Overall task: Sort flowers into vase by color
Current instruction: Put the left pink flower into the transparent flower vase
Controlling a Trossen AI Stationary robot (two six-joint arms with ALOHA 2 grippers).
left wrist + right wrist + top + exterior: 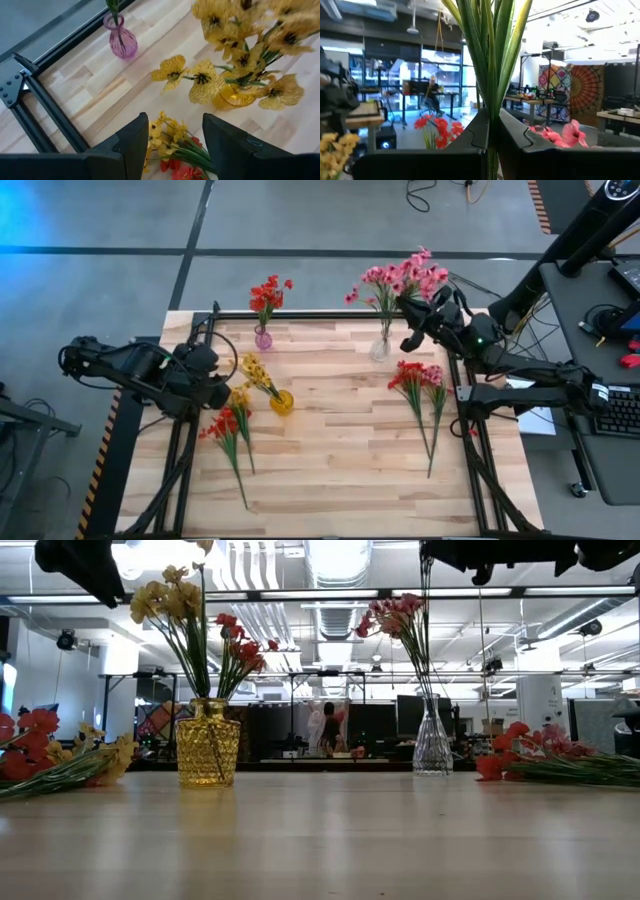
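Note:
My right gripper (408, 312) is shut on a pink-flowered sprig (405, 277) above the clear vase (380, 348) right of centre at the table's far edge. Farther left, a purple vase (263, 338) holds red flowers (268, 292). A yellow vase (282, 402) holds yellow flowers (255, 370). My left gripper (175, 137) hovers open above red and yellow sprigs (228, 425) that lie flat on the table's left side. More red and pink sprigs (420, 380) lie flat on the right side. My right gripper pinches the sprig's green stem and leaves (492, 97) between its two fingers. The fingers come about level from the table's right side and lie across the stem. The sprig stands upright, and its thin stem (427, 670) runs down into the clear vase (432, 745).
Black frame rails (185, 445) run along the table's left and right edges (480, 450). Bare wood lies at the table's middle and near side (330, 470). A desk with a keyboard (620, 410) stands beyond the right edge. A person (325, 725) stands far back in the room.

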